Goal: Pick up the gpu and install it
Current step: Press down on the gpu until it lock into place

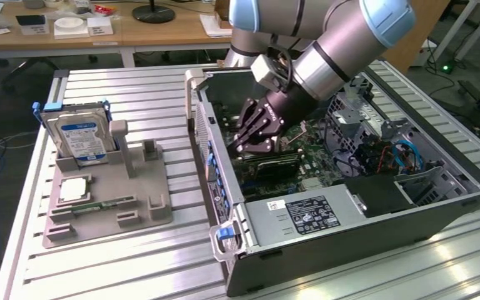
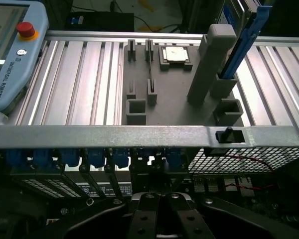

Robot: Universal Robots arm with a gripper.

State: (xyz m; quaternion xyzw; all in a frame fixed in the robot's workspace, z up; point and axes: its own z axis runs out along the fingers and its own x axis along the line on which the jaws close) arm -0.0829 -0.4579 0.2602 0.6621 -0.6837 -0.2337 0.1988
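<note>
My gripper (image 1: pixel 251 150) reaches down inside the open computer case (image 1: pixel 215 164), over the motherboard. Its black fingers are shut together, with their tips on the top edge of the gpu (image 1: pixel 275 164). The gpu is a thin dark card standing on edge along the board, close to the case's slotted wall. In the wrist view the shut gripper (image 2: pixel 159 224) sits just behind that wall (image 2: pixel 139 135) and its row of blue slot clips (image 2: pixel 94 157); the fingers hide the card there.
A grey parts tray (image 1: pixel 140 206) lies on the exterior view's left, holding an upright silver hard drive (image 1: pixel 80 137), a square chip (image 1: pixel 72 189) and a green memory stick (image 1: pixel 102 205). The power supply (image 1: pixel 307 215) fills the case's near end. A teach pendant (image 2: pixel 10 55) lies left of the tray (image 2: pixel 174 107) in the wrist view.
</note>
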